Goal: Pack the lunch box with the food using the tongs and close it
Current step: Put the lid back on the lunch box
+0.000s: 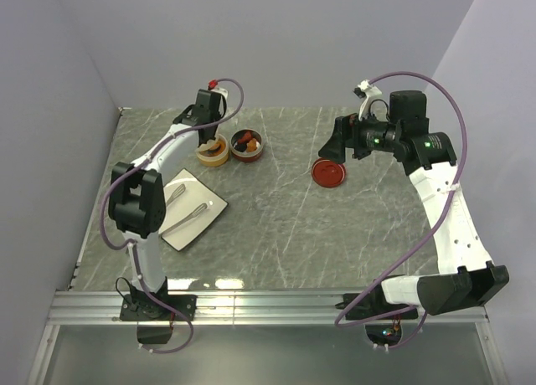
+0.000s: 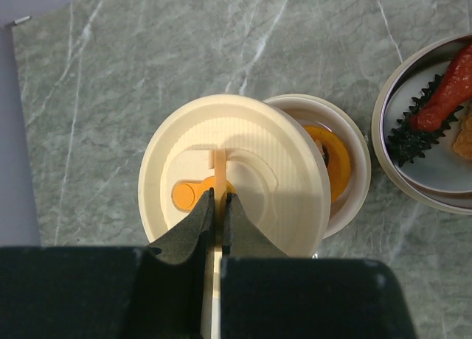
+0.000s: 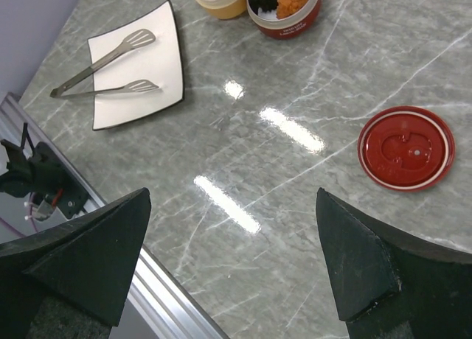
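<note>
Left claw (image 2: 217, 199) clamped shut on the tab of the cream lid (image 2: 251, 155), partly over the cream tub (image 2: 346, 158); right claw (image 3: 231, 195) wide open, empty, red lid (image 3: 405, 147) on tabletop (image 3: 332, 74) at its 2 o'clock, tongs (image 3: 103, 74) on white plate (image 3: 166, 59) at 10 o'clock.

**Op A:** What do the arms look like on your feed?

**Op B:** On mine, the left arm (image 1: 172, 151) has smooth white shell links between chunky black joint housings (image 1: 138, 202). The right arm (image 1: 448, 222) is built the same way.

**Op A:** Any cabling?

**Op B:** I see a purple cable (image 1: 105, 222) looping along each arm. The left one ends at a red plug (image 1: 216, 85) and the right one at a white plug (image 1: 362, 89). There is one small green light (image 1: 377, 139) on the right arm's black wrist section.

**Op A:** And the ends?

**Op B:** The left gripper (image 2: 216, 199) is matte black and grainy, with a blocky body that tapers to narrow tips. The right gripper (image 3: 233, 195) has black wedge-shaped fingers (image 3: 88, 250) with the same rough surface.
</note>
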Available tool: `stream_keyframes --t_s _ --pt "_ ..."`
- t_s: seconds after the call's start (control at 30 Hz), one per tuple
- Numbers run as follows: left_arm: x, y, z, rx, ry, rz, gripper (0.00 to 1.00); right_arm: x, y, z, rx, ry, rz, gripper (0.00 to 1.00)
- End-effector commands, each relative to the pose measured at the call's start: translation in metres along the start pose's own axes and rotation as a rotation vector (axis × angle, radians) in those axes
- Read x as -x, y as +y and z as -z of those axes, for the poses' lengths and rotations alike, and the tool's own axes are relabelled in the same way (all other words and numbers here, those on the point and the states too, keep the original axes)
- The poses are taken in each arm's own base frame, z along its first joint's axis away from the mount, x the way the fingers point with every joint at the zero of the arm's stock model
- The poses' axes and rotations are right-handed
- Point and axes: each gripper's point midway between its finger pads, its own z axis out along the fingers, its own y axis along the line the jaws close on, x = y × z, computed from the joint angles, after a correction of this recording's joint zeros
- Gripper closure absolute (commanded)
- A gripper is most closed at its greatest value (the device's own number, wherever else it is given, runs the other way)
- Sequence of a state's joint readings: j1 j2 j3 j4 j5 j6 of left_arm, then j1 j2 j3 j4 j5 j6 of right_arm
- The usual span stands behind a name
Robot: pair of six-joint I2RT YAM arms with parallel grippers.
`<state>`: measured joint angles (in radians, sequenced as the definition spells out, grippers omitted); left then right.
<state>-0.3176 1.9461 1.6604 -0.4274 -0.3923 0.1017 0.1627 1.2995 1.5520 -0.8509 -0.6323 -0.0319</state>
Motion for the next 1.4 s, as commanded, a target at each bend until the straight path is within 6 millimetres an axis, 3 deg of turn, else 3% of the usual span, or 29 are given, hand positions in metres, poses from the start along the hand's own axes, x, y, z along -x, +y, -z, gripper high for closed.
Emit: stream_keyframes --t_s 0.0,0.43,1.37 --pt "0.022 0.002 0.002 0.004 -0.064 0.06 1.0 0.008 0.0 0.01 -0.02 -0.035 0.039 0.0" --pt "-0.006 -0.019 -0.028 -0.023 0.008 0.062 1.0 0.007 0.001 0.007 -0.004 -0.03 0.03 0.0" --pt "-0.011 -0.043 -0.036 -0.067 0.016 0.053 1.0 0.001 0.0 0.002 0.016 -0.012 0.008 0.0"
